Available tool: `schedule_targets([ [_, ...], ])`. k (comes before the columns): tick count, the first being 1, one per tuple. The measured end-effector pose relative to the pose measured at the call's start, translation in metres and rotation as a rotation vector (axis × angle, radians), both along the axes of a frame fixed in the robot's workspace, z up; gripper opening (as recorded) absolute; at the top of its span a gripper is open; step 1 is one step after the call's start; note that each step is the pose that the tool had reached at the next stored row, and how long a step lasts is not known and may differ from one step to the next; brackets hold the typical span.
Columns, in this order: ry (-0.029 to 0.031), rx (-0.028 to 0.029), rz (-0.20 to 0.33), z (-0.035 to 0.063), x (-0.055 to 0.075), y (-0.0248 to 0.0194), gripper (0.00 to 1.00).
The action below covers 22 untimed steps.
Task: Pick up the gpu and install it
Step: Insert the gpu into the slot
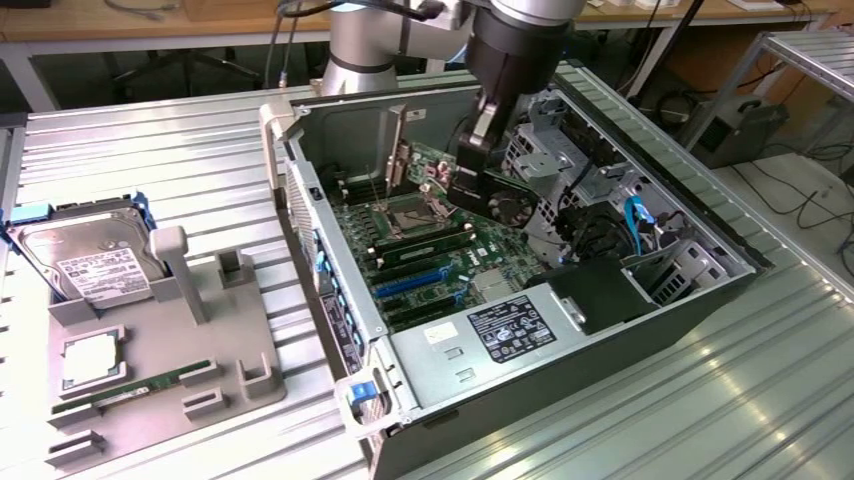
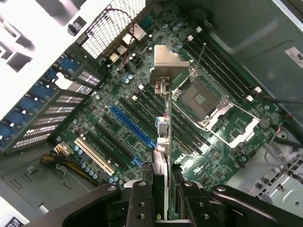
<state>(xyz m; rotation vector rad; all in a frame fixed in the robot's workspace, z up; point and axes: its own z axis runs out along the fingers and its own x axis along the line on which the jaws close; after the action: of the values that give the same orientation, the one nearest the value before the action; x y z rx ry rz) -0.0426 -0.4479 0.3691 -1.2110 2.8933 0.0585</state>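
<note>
You see a green motherboard [image 2: 222,156] with black slots [image 2: 116,143], one bright blue slot [image 2: 132,126] and one pale yellow slot [image 2: 93,155]. The graphics card [image 2: 166,64] shows a silvery bracket, and the tool [image 2: 162,178] is black. The hard drive [image 1: 87,260] is silver with a white label, its tray [image 1: 160,350] plain grey, and the tabletop [image 1: 694,400] is silvery metal with ribbed stripes.
</note>
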Motion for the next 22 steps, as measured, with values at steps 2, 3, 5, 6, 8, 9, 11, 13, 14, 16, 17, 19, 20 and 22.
schedule_targets([
  [2,0.0,0.0001,0.044,-0.0022,0.0,0.0,0.26],
  [3,0.0,0.0,0.063,-0.0032,0.0,0.0,0.26],
  [5,-0.0001,0.0001,0.1,-0.0052,0.0,0.0,0.26],
  [6,0.0,0.0001,0.122,-0.0064,0.0,0.0,0.26],
  [8,0.0,0.0,0.159,-0.0087,0.0,0.0,0.26],
  [9,0.0,0.0001,0.176,-0.0097,0.0,0.0,0.26],
  [11,0.0,0.0,0.216,-0.012,0.0,0.0,0.26],
  [13,-0.0001,0.0001,0.253,-0.014,0.0,0.0,0.26],
  [14,0.0,0.0,0.272,-0.0148,0.0,0.0,0.26],
  [16,0.0,0.0,0.318,-0.017,0.0,0.0,0.26],
  [17,0.0,0.0,0.338,-0.0178,0.0,0.0,0.26],
  [19,0.0,0.0,0.38,-0.0196,0.0,0.0,0.26],
  [20,0.0,0.0,0.401,-0.0205,0.0,0.0,0.26],
  [22,0.0,0.0001,0.437,-0.022,0.0,0.0,0.26],
])
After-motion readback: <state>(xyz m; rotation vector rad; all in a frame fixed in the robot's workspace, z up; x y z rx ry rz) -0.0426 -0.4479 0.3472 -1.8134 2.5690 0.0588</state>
